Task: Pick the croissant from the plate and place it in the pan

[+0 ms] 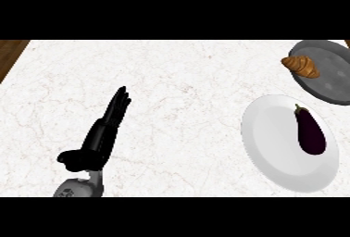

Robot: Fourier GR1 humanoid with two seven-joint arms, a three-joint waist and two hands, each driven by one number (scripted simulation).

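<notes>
Closest to the camera, at the lower left, is the left hand (103, 132), its grey forearm coming up from the bottom edge. Its fingers are straight and held together, pointing up and slightly right, with the thumb sticking out low on the left; it holds nothing and looks to be at rest. No right hand shows anywhere in view.

By size, the white marbled worktop (171, 78) comes first, filling nearly the whole view, with a strip of brown wood at the upper left corner. Next is the white plate (273, 152) at the lower right, which carries a dark purple eggplant (311, 132) lying roughly upright in the view, stem toward the top. Just above it, at the upper right and partly cut by the edge, sits the grey pan (331, 76). Smallest is the croissant (301, 66), which lies on the left part of the pan, not on the plate, with its long axis running from upper left down to lower right.

From the left hand the croissant lies far up and to the right, well apart across the worktop. As things lie, the croissant already being in the pan, the task looks done.
</notes>
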